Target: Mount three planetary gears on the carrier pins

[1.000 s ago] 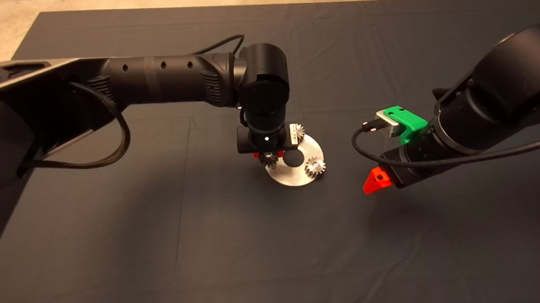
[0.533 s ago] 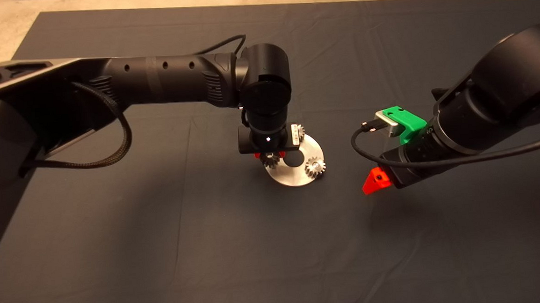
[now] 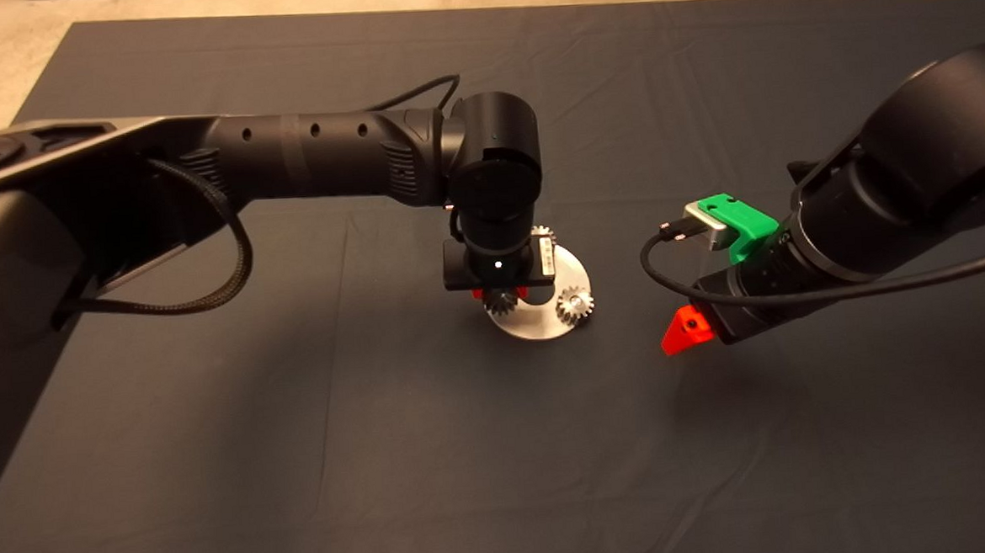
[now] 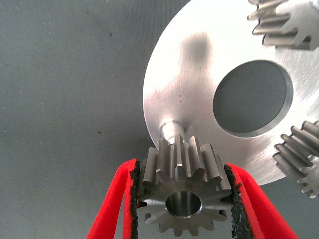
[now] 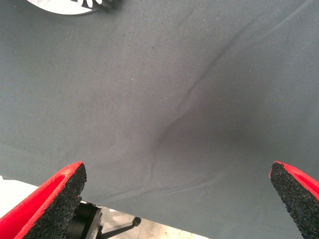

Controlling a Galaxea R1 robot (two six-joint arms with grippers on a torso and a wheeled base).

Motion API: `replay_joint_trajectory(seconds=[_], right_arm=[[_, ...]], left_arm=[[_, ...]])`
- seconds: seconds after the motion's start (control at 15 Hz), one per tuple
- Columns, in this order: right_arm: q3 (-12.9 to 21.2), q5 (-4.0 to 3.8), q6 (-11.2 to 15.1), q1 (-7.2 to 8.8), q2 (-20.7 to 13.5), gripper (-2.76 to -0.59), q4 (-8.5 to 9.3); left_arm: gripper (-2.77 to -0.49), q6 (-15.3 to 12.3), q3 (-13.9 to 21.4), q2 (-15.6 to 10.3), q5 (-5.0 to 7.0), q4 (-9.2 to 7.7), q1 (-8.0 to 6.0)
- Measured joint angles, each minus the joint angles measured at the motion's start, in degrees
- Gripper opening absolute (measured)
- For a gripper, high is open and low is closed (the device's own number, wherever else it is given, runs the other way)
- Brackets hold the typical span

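Left gripper [image 4: 182, 199] pinches a gear [image 4: 183, 191] between both pads, bore facing the camera, held just above the bare pin [image 4: 171, 129] at the disc [image 4: 199, 94] rim. The gear is not yet on the pin. In the head view this sits at frame centre: gripper [image 3: 500, 294] over the disc's [image 3: 537, 320] left edge, on the mat [image 3: 299, 447]. Two more gears are already on the disc: one at right [image 3: 576, 304], one at the far edge [image 3: 544, 238], half hidden by the wrist. Right gripper [image 5: 174, 199] hovers over bare mat right of the disc, fingers [image 5: 55, 191] spread wide, holding nothing; its red tip [image 3: 686, 331] shows in the head view.
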Motion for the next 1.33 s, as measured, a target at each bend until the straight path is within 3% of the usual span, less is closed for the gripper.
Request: replay_joint_trajectory(seconds=[1.07,1.33], right_arm=[[0.0,0.01,0.02,0.0,0.0,-0.61,-0.01],[0.0,0.01,0.0,0.0,0.0,-0.61,0.02]], left_arm=[[-2.37,0.32,-0.2,0.02,-0.04,-0.02,0.06],[-2.37,1.66,-1.01,0.16,-0.06,-0.63,0.0]])
